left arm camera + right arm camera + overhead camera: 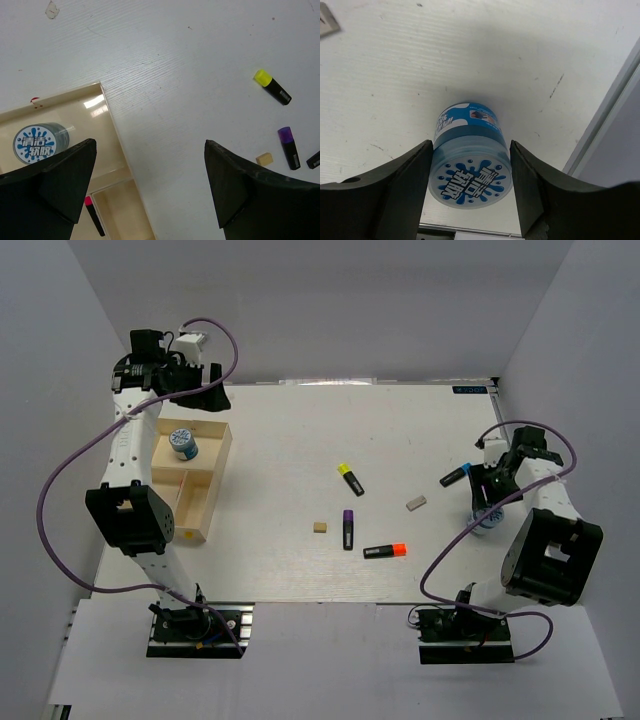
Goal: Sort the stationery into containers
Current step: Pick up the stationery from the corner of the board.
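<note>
We see a white wood-grain table [300, 575] carrying a shallow rectangular light-wood tray [222, 470] split by thin walls into three compartments. The left gripper [205, 392] hangs over the tray's far end, its jaws spread wide and holding nothing. The right gripper [470, 165] sits far to the right of the tray, its two black fingers [400, 190] pressed against both sides of a round blue-and-white tub [469, 150], which it grasps; we cannot tell whether that tub rests on the table or is lifted.

A second blue-and-white tub [183, 443] stands upright in the tray's far compartment, printed lid up. In the next compartment a black marker with a pink-red end [94, 216] lies beside the dividing wall.

Four short black highlighters lie on the table, right of the tray and apart from it: the yellow-capped one [350, 479] level with its middle, the purple-capped one [348, 528] and the orange-capped one [385, 551] level with its near end, and the blue-capped one [457, 476] farthest away.

A tiny tan eraser block [319, 527] lies between the tray and the purple-capped highlighter. A small grey eraser block [416, 503] lies farther from the tray, beyond the orange one.
</note>
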Tool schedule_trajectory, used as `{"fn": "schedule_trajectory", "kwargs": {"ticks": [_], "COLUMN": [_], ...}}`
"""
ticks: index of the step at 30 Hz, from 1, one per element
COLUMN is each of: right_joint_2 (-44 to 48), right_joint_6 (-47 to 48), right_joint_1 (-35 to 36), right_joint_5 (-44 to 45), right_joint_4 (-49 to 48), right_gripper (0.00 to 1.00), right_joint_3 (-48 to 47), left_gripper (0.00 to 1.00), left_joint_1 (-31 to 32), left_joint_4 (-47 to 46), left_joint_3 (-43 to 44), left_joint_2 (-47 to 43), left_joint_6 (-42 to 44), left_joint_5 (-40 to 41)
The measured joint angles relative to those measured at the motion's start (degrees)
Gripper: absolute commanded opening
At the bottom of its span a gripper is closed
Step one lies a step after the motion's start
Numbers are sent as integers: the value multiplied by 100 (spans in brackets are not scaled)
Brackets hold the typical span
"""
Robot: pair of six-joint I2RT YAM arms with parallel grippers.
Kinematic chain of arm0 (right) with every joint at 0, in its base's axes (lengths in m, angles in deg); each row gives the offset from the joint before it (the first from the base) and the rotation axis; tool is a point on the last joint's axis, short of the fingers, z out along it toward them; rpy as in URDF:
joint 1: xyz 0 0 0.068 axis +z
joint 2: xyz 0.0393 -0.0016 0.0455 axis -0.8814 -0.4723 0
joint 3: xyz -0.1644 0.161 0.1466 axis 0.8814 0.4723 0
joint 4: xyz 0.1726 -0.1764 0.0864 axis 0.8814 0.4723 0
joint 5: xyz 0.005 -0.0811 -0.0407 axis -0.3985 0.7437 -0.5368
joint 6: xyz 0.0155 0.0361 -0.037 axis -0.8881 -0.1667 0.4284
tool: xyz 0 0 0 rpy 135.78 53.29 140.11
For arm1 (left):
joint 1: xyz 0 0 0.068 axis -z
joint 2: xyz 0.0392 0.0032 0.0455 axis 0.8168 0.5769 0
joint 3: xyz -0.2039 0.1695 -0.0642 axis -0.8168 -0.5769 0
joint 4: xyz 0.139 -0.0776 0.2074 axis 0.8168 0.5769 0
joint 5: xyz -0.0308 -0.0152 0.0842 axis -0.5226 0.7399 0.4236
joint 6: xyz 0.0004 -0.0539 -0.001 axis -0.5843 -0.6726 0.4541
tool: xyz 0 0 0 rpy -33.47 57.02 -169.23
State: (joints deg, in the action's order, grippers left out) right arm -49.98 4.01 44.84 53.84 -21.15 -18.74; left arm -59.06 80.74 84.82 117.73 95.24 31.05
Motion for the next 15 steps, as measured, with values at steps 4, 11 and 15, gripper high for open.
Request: {"fn": "schedule_trajectory", "kwargs": {"ticks": [4, 11, 15], "right_joint_2": [-181, -883, -1593], "right_joint_6": [46, 33, 13], "right_joint_1": [190, 1062, 1947], "right_joint_5": [-103, -197, -223], "right_joint_4": [179, 573, 804], "right_gripper": [0, 0, 0], "right_joint_3": [-330, -1493, -2573], "left_gripper": [98, 97, 97], "left_joint_1": [0, 4, 35], "left_joint_4": [-76, -173, -258], "left_joint_3": [-57, -127, -138], "left_joint_2": [-4, -4, -4], "left_joint_6": [-33, -181, -289], "left_joint_5": [-28, -129, -195]}}
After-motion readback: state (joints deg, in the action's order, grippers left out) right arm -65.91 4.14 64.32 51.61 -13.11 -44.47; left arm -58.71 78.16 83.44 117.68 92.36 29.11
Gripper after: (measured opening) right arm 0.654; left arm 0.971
